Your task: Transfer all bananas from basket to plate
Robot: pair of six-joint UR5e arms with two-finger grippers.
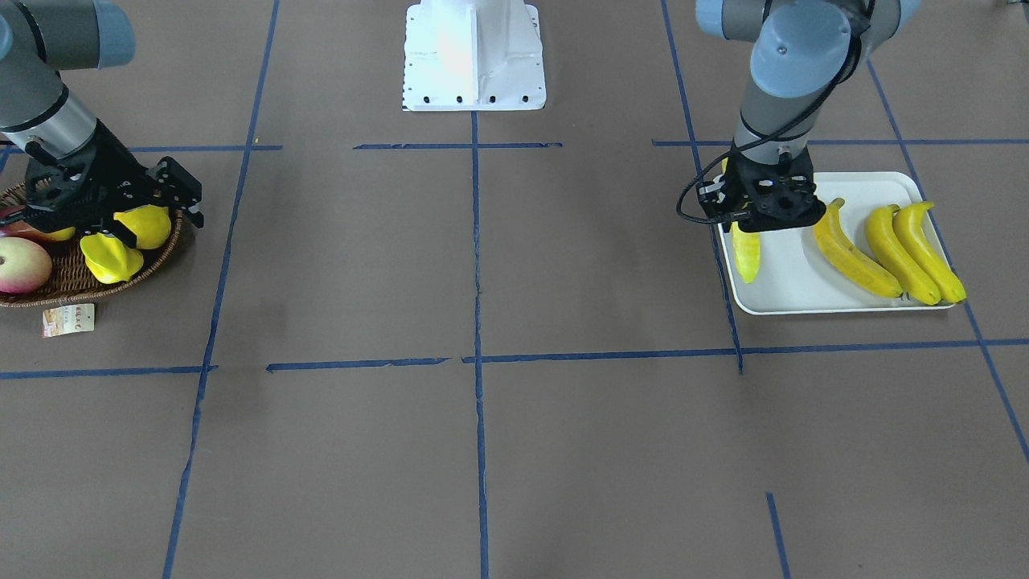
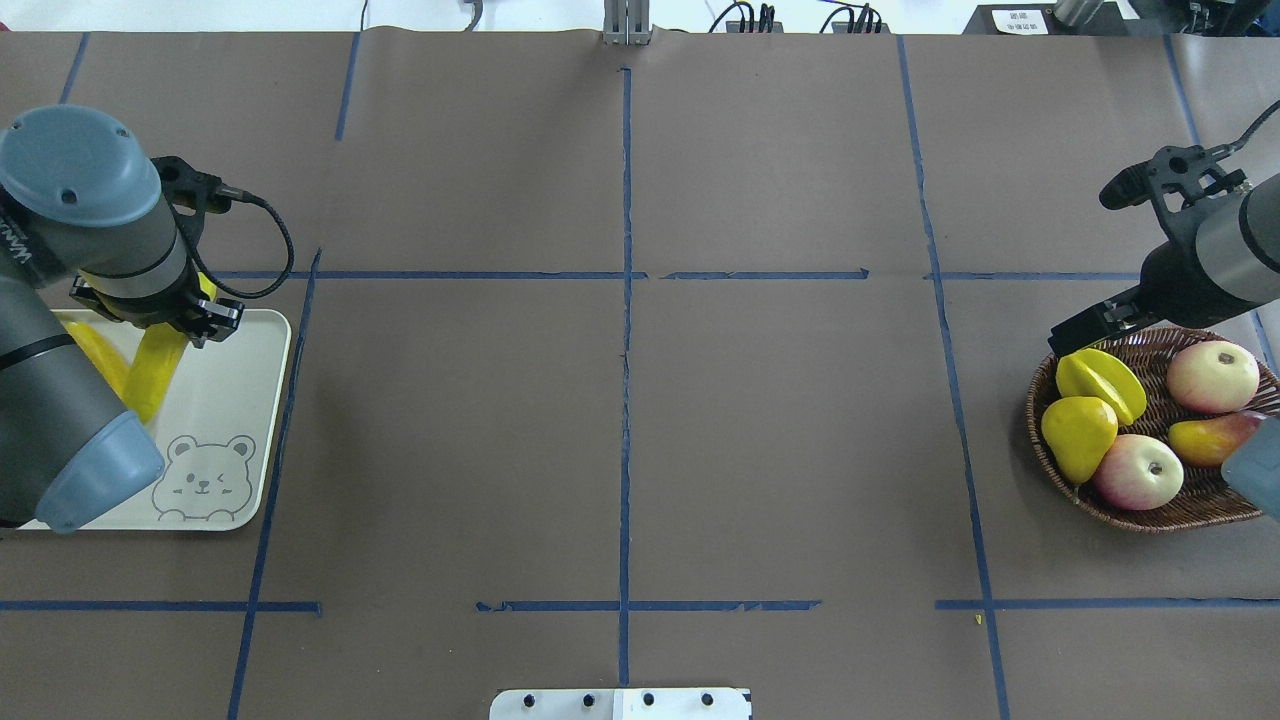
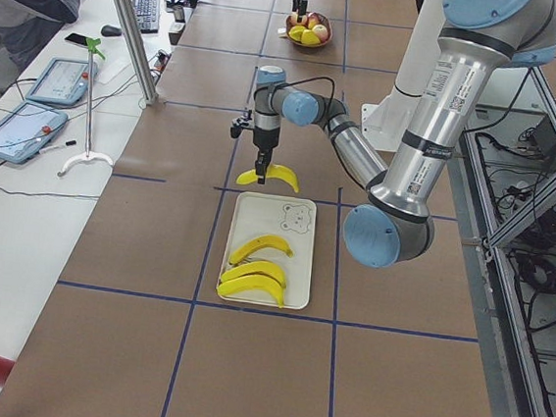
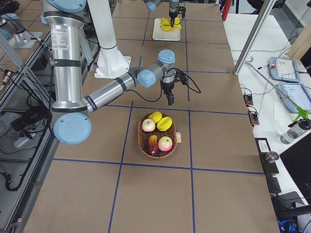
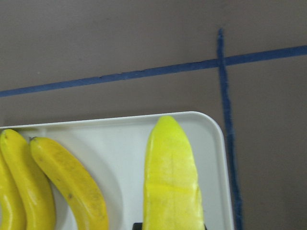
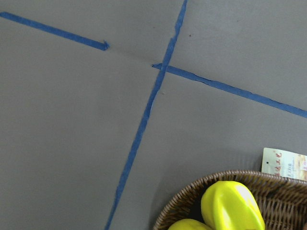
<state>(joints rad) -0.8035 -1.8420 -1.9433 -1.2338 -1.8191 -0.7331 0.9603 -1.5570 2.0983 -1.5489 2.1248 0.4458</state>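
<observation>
Closest to the wrist lens is the fourth banana (image 5: 172, 182), glossy, curved and bright yellow. It is clenched in the left gripper (image 1: 760, 215) and hangs over the plate (image 1: 792, 281) at its free end, near the rim. Three other bananas (image 1: 854, 256) lie side by side further along the plate. Placing seems to be in hand; the next move calls for lowering, then letting go well inside the rim. No banana shows in the basket (image 2: 1150, 505), only other fruit. Beside its edge hovers the right gripper (image 2: 1075, 332); it is open and empty.
</observation>
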